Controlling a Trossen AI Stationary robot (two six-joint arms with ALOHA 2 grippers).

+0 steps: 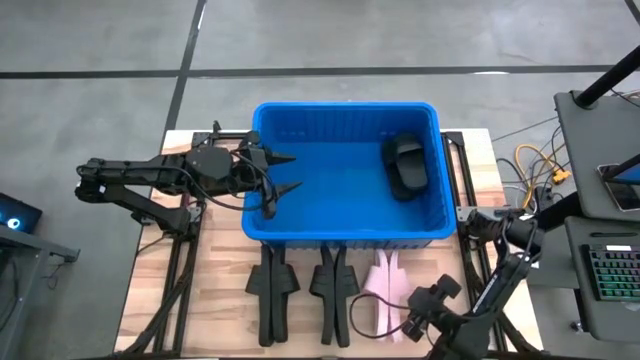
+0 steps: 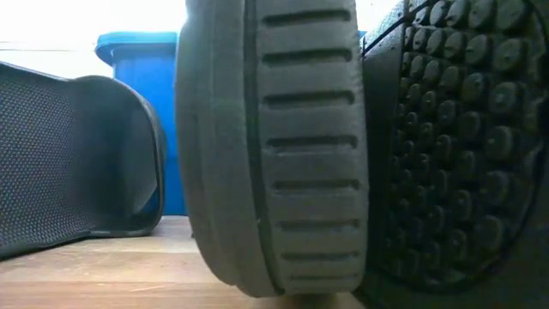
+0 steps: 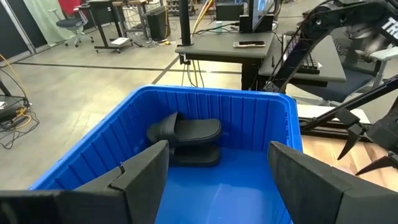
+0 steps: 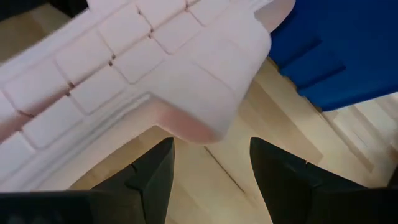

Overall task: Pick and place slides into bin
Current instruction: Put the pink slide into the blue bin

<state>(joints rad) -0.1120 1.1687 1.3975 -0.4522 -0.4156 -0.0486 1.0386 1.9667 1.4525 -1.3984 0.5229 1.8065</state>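
The blue bin (image 1: pixel 345 232) stands mid-table. A black slide or two (image 1: pixel 405 165) lie on its floor at the right end, seemingly stacked in the left wrist view (image 3: pixel 186 134). My left gripper (image 1: pixel 290 172) is open and empty above the bin's left end (image 3: pixel 217 168). Several black slides (image 1: pixel 270 292) (image 1: pixel 330 290) stand on edge on the table in front of the bin. A pair of pale pink slides stands on edge to their right. My right gripper (image 1: pixel 405 318) is open just right of the pink slides, and one ribbed sole (image 4: pixel 124 68) fills its wrist view above the fingers (image 4: pixel 211 168).
The low view is filled by the black slides' soles (image 2: pixel 274 146) with the bin (image 2: pixel 137 51) behind them. The wooden table (image 1: pixel 215 300) shows bare board left of the slides. Desks and cables (image 1: pixel 540 165) stand to the table's right.
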